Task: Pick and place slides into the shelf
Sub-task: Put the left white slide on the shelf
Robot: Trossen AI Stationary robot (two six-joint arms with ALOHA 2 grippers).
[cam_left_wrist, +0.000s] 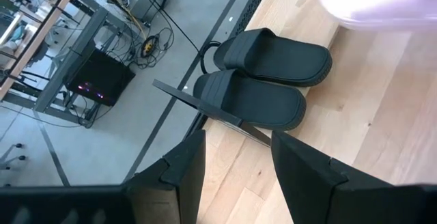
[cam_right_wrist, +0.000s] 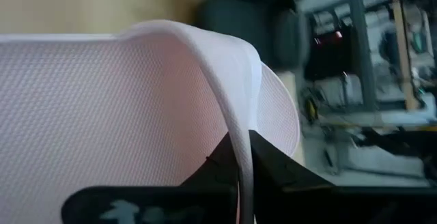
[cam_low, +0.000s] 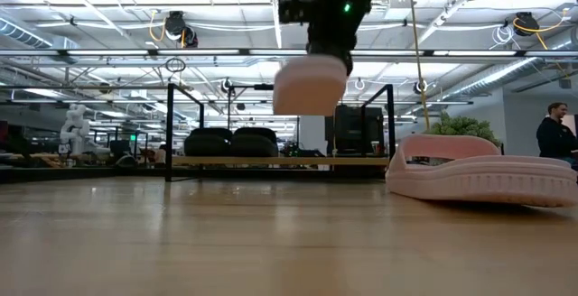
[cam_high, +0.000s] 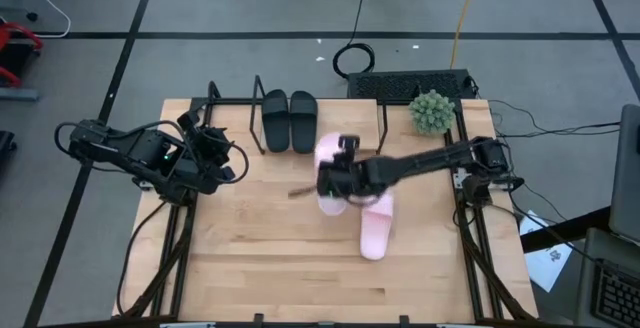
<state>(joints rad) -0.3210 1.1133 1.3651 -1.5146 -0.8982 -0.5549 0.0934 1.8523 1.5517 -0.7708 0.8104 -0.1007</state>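
My right gripper reaches in over the table's middle and is shut on one pale pink slide, which hangs in the air. The second pink slide lies flat on its sole on the table, nearer the right side. The black pair sits side by side on the shelf board at the far edge, also visible as two black slides in the left wrist view. My left gripper is open and hovers near the shelf's left end, touching nothing. My right gripper pinches the pink slide's strap at its edge, one finger on the strap's outer face and one under it, above the footbed. It comes from above. The slide is lifted clear of the table and hangs below the fingers.
A small potted plant stands at the shelf's right end. The shelf's wire posts rise at its sides, with free board to the right of the black pair. A person stands in the room beyond.
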